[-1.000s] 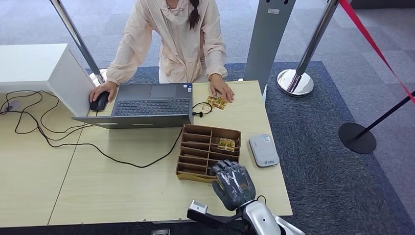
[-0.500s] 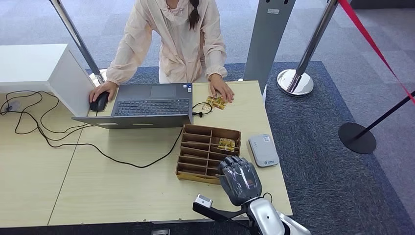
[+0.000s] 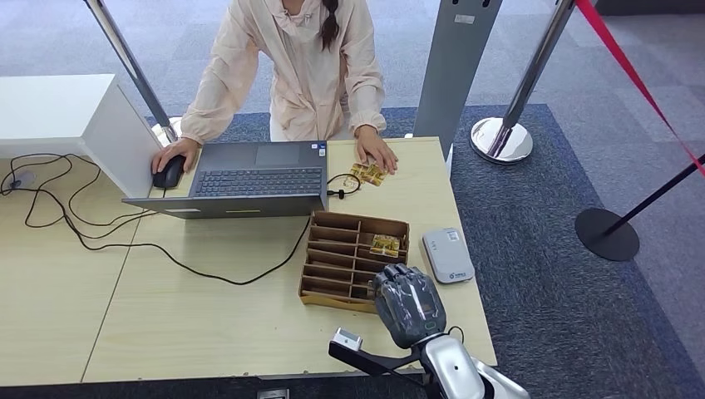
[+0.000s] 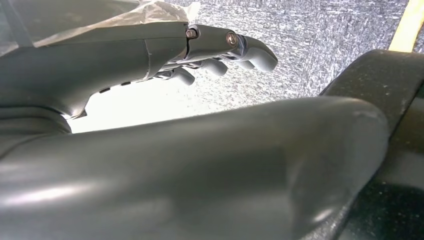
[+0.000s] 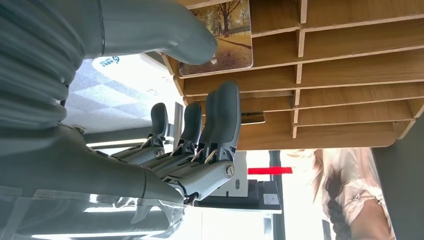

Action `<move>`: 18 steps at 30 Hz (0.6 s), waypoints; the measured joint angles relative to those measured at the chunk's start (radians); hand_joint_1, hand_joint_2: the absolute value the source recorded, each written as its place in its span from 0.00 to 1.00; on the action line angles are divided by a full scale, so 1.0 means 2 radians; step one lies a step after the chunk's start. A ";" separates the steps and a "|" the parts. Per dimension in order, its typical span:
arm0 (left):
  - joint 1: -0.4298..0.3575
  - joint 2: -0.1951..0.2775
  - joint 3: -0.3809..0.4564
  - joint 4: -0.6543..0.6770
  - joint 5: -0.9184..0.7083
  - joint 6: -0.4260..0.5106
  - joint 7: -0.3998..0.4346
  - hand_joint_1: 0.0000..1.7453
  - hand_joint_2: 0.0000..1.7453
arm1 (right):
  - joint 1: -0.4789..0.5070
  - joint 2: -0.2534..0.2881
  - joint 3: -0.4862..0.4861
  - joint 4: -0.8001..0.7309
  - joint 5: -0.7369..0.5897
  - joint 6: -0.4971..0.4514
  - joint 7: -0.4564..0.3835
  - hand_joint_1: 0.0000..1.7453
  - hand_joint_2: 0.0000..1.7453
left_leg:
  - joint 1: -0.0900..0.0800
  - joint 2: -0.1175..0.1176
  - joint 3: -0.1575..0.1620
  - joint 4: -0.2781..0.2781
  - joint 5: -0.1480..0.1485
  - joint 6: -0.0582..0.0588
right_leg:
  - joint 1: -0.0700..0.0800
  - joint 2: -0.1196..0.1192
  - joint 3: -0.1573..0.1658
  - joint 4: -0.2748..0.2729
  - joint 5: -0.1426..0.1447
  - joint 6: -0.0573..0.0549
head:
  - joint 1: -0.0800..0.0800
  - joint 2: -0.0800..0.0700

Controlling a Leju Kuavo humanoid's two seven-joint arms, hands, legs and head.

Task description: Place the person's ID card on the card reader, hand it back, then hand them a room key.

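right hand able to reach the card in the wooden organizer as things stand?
Probably yes. The right hand hovers open at the wooden organizer, fingers apart, and the card lies in a top-open slot just ahead, uncovered.

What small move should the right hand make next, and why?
Probably ease forward and lower toward the card in the wooden organizer. The right hand hovers at the organizer's near edge, holding nothing, and the card reader is bare.

Colours being shown at the desk

A pale wood tabletop (image 3: 208,316), brown divider box (image 3: 332,258), golden tree-patterned card (image 3: 384,244) and grey card reader (image 3: 447,255) are being seen.
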 joint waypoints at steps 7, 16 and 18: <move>0.000 -0.001 0.003 0.000 0.000 0.000 -0.002 0.00 0.00 | 0.000 0.000 -0.001 0.000 0.001 0.002 0.000 0.58 1.00 | 0.000 0.000 0.000 0.000 0.000 0.000 | 0.000 0.000 0.000 0.000 0.000 0.000 | 0.000 0.000; 0.000 0.000 0.005 0.000 0.000 0.000 -0.006 0.00 0.00 | 0.000 -0.001 -0.004 0.000 -0.002 0.006 -0.001 0.56 1.00 | 0.000 0.000 0.000 0.000 0.000 0.000 | 0.000 0.000 0.000 0.000 0.000 0.000 | 0.000 0.000; 0.001 0.000 0.005 0.000 0.000 0.000 -0.007 0.00 0.00 | 0.000 -0.001 -0.004 0.000 -0.004 0.008 -0.002 0.54 1.00 | 0.000 0.000 0.000 0.000 0.000 0.000 | 0.000 0.000 0.000 0.000 0.000 0.000 | 0.000 0.000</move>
